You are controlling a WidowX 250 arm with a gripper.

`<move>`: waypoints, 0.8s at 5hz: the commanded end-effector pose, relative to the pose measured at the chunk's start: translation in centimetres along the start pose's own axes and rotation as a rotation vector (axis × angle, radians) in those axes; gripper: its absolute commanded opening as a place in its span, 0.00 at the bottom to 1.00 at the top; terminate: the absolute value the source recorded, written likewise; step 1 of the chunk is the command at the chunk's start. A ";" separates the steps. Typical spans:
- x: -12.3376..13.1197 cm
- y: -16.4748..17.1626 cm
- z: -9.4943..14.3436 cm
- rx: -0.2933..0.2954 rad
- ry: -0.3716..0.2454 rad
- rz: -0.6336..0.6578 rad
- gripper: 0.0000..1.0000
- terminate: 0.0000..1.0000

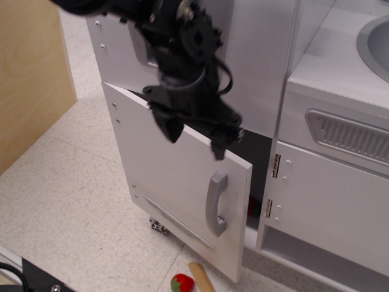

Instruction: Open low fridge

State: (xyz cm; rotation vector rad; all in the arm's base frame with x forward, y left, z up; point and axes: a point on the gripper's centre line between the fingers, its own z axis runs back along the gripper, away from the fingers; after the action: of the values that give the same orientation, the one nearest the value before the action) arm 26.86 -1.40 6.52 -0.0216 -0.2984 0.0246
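The low fridge door is a pale grey-white panel hinged on its left, swung partly open with a dark gap at its right edge. Its curved silver handle stands free and upright near the right edge, and a narrow silver vent strip runs along the bottom. My black gripper hangs just above the door's top edge, above and left of the handle. Its two fingers are spread apart and hold nothing.
The upper panel with a recessed niche sits behind my arm. To the right is a handleless door with brass hinges and a vent grille. A wooden board stands left. A toy strawberry and wooden stick lie on the floor.
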 end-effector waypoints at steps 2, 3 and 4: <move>5.3 -3.8 -3.4 0.000 -0.067 -0.011 1.00 0.00; 5.1 -4.2 -5.5 0.010 -0.057 -0.030 1.00 0.00; 4.3 -3.9 -7.5 0.032 -0.039 -0.038 1.00 0.00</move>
State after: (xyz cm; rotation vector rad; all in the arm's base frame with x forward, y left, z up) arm 31.76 -5.34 -0.88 0.0285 -0.2624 -0.0084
